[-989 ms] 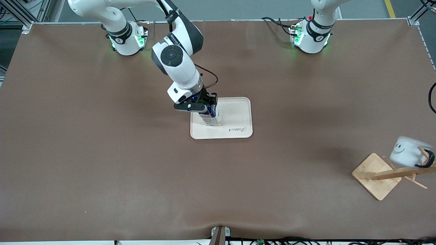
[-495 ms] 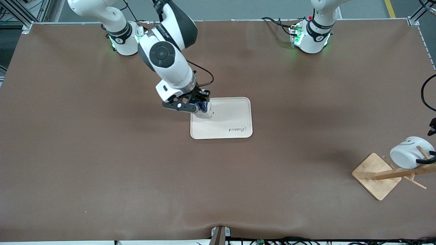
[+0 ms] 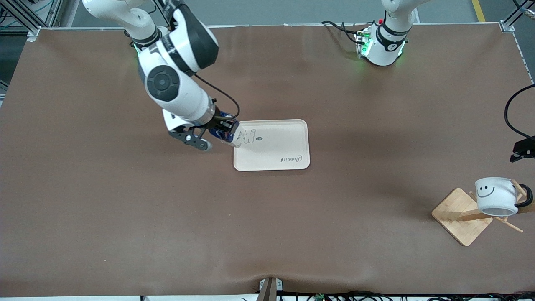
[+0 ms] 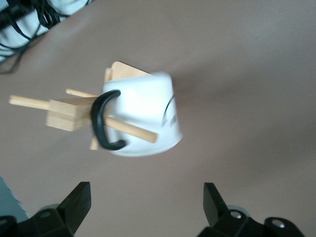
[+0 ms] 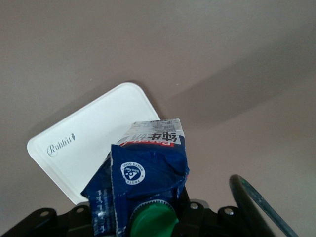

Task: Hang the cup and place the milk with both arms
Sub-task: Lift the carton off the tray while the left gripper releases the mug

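Note:
The white cup (image 3: 495,195) with a black smiley face hangs by its black handle on a peg of the wooden rack (image 3: 462,215), toward the left arm's end of the table. My left gripper (image 3: 522,150) is up in the air beside the rack, open and empty. In the left wrist view its fingers (image 4: 74,205) stand wide apart, clear of the cup (image 4: 145,111). My right gripper (image 3: 217,134) is shut on the milk (image 3: 229,136). It holds the carton tilted in the air over the edge of the white tray (image 3: 280,146). The right wrist view shows the milk (image 5: 148,168) and its green cap.
The tray has a small bear drawing and the word "Rabbit" on it; it also shows in the right wrist view (image 5: 84,148). The rack's square wooden base stands near the table's edge at the left arm's end. Brown table surface lies all around.
My right gripper has lifted the milk off the tray and carried it toward the right arm's end. The cup swung on its peg and now hangs upright. My left gripper came into view.

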{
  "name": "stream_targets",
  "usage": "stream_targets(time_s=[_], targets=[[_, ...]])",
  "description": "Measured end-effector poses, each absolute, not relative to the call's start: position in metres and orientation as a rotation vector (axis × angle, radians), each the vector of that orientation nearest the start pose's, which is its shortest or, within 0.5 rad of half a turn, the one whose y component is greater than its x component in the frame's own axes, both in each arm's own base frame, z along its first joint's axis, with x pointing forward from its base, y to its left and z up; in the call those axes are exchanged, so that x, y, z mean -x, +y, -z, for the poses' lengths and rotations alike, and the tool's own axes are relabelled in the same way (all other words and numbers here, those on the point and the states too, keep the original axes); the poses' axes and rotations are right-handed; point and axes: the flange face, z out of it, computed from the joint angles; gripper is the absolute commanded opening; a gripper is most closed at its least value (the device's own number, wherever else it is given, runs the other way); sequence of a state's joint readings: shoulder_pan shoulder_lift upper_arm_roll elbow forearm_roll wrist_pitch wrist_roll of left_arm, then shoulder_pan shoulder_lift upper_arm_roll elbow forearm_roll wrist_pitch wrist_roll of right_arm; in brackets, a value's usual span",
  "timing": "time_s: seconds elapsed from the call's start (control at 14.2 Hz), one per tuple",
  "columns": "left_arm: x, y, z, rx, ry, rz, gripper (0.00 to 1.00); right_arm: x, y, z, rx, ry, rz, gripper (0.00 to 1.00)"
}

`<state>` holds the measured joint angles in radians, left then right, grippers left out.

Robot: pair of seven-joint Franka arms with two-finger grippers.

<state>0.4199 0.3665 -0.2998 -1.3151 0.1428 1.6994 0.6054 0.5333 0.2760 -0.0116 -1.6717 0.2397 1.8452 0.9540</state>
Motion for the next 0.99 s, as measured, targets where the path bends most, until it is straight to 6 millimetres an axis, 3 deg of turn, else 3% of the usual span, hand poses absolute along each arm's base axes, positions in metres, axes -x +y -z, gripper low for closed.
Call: stream_targets(time_s=[0.28, 0.49, 0.71, 0.85, 0.99], targets=[[-0.651, 0.092, -0.55, 3.065, 0.602, -0.021, 1.0, -0.556, 0.268, -0.451, 2.924, 0.87, -0.412, 0.0], [-0.645, 0.067, -0.553, 3.099, 0.498, -0.083, 1.0, -0.579, 0.21, -0.451, 2.961, 0.707, -0.366, 0.0], [-0.639, 0.045, -0.556, 3.124, 0.374, -0.143, 1.0, -0.603, 0.138, -0.452, 2.992, 0.573, -0.296, 0.0], [-0.637, 0.033, -0.557, 3.134, 0.3, -0.162, 1.0, -0.61, 0.101, -0.446, 3.013, 0.544, -0.26, 0.0], [-0.635, 0.019, -0.559, 3.142, 0.219, -0.18, 1.0, -0.612, 0.066, -0.432, 3.045, 0.396, -0.244, 0.0]])
